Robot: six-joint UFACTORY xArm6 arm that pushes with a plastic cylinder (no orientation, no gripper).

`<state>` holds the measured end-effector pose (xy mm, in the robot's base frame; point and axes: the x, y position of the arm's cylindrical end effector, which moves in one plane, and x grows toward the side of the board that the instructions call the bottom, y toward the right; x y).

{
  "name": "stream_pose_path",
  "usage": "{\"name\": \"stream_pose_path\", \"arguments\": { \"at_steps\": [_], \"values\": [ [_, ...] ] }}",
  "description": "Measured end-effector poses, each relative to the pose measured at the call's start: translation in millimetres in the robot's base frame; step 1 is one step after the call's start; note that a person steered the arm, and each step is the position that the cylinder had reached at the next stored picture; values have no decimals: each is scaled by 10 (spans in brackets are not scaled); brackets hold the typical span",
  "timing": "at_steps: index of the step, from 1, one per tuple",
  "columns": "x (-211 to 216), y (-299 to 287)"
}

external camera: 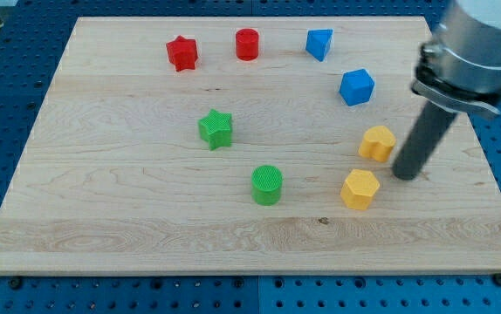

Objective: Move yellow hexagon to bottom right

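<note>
The yellow hexagon (360, 189) lies on the wooden board (128, 218) at the view's lower right of centre. A second yellow block (377, 143), rounder in outline, lies just above it. My tip (406, 174) rests on the board to the right of both yellow blocks, a short gap from each, slightly above the hexagon's level. The dark rod rises from it up to the grey arm (482, 44) at the view's top right.
A green cylinder (267, 185) and a green star (216, 129) lie left of the hexagon. A blue cube (356, 87) and a blue triangular block (319, 44) lie above. A red cylinder (247, 44) and a red star (181, 53) sit near the top edge.
</note>
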<state>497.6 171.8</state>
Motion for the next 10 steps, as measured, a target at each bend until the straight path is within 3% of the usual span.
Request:
{"name": "stream_pose_path", "arguments": {
  "at_steps": [2,4,8,10],
  "values": [
    [-213,-878],
    [75,-993],
    [599,-445],
    [748,134]
  ]
}}
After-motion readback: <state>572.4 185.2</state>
